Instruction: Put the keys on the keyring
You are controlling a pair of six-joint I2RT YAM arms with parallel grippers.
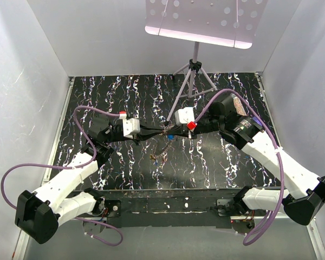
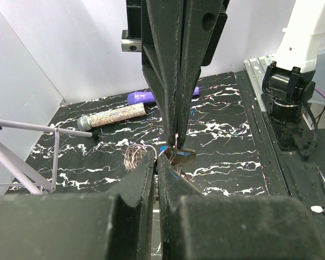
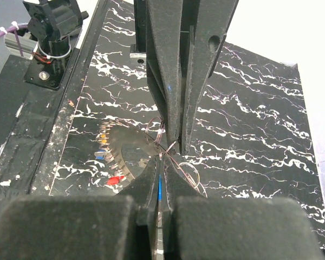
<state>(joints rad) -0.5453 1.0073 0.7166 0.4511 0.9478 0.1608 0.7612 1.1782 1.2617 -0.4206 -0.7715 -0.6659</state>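
The keys (image 3: 105, 149) begin at my right pincer (image 3: 161, 162): it is closed, with a blue sliver between its pads that I take for a blue-headed key (image 3: 158, 189). Tip to tip against it, my left pincer (image 2: 158, 158) is closed too, a thin wire loop (image 2: 134, 157) just beside its tips; whether it grips that loop I cannot tell. Below both, in the air, hangs the keyring (image 3: 118, 157), coloured key heads at its rim. I judge threading is in hand; next calls for fine, steady alignment of key hole and ring.
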